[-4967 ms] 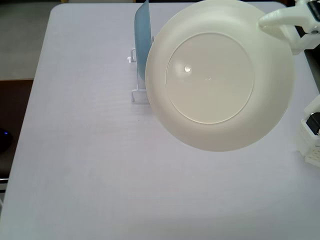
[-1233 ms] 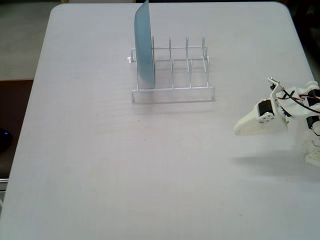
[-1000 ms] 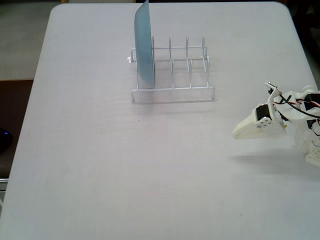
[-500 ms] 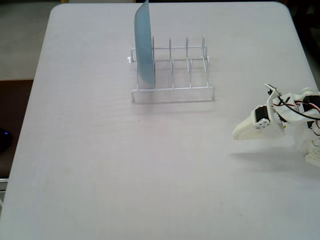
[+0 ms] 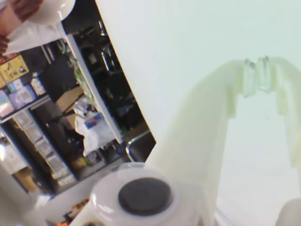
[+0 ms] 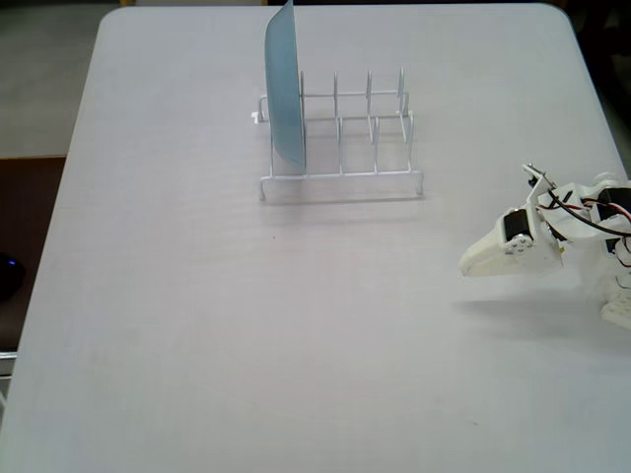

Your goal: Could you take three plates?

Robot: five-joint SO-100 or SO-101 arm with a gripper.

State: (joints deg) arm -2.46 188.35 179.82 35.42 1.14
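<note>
White plastic: the gripper (image 5: 256, 77) in the wrist view shows its two fingertips meeting at the top right, jaws closed on nothing.
Wrist view, behind the tips: only pale, washed-out table surface (image 5: 197, 42); no plate shows.
Wrist view, left of the pincer: past the table edge lies a dark room with cluttered shelves (image 5: 28, 94).
Fixed view, pincer: the gripper (image 6: 471, 264) sits low at the right side of the table, its closed tip pointing left.
Fixed view, up and left of the pincer: a white wire dish rack (image 6: 340, 138), well apart from the tip, its long axis running left to right.
Rack contents: one light blue plate (image 6: 283, 84) stands upright on edge in the slot farthest from the pincer; the three nearer slots are bare.
Task plates: a person's hand holds a cream-white plate at the top left of the wrist view, past the table edge; no yellow or orange plate appears in either view, so where those lie cannot be told.
Judgement: with three slots empty, the taking looks finished.
Surface: a plain pale grey table (image 6: 197, 325), matte and uncluttered.
</note>
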